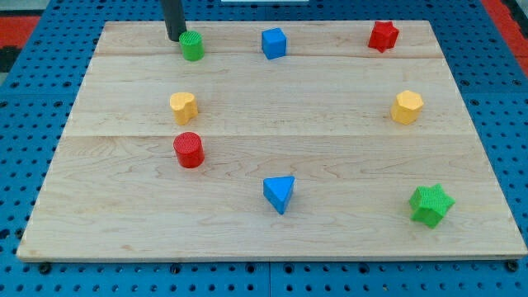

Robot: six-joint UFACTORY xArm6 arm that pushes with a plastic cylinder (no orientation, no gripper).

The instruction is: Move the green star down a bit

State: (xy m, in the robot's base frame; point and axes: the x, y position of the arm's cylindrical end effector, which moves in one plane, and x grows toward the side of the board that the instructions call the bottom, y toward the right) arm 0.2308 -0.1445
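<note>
The wooden board (272, 99) filled nearly the whole view, pale planks on a blue pegboard, and my arm had no fingers to speak of, only the bare dark rod, so there was nothing to open or close. My tip (175, 38) sat up at the board's top edge, toward the top-left corner, just beside the green cylinder (191, 46) and on its left, near enough that I could not tell whether they touched. The target was a long way off: the green star (431, 205) lay near the bottom-right corner, close to the right edge and not far above the bottom edge. So the step in hand looked like the approach, with the push itself not yet begun. To do it well, I judged, the tip should have pulled clear of the green cylinder first, then crossed the board through open wood, passing between the blue cube (274, 43) at the top edge and the yellow block (407, 107) by the right edge, and come to rest directly above the star. The blue triangle (280, 193), red cylinder (189, 149) and second yellow block (183, 106) lay off that route, as did the red star (383, 36) in the top-right corner. The push wanted to be short, centred and straight down; off-centre contact on those points would likely spin it, and there was little board left below it.
</note>
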